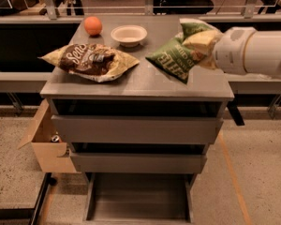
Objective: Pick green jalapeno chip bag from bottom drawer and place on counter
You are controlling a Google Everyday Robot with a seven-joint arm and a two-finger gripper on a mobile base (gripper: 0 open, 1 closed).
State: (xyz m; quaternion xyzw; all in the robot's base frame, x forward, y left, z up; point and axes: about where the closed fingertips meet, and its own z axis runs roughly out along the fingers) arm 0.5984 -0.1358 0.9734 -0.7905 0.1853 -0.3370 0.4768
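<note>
The green jalapeno chip bag (171, 55) hangs in the air just above the right part of the grey counter (145, 81), tilted with its lower corner pointing down toward the top. My gripper (196, 43) comes in from the right on a white arm and is shut on the bag's upper end. The bottom drawer (138, 203) stands pulled out below the cabinet, with only its dark floor showing.
A brown-and-cream chip bag (89, 61) lies on the counter's left side. An orange fruit (92, 26) and a white bowl (129, 34) sit at the back. A cardboard box (44, 142) stands left of the cabinet. The two upper drawers (136, 128) stand slightly pulled out.
</note>
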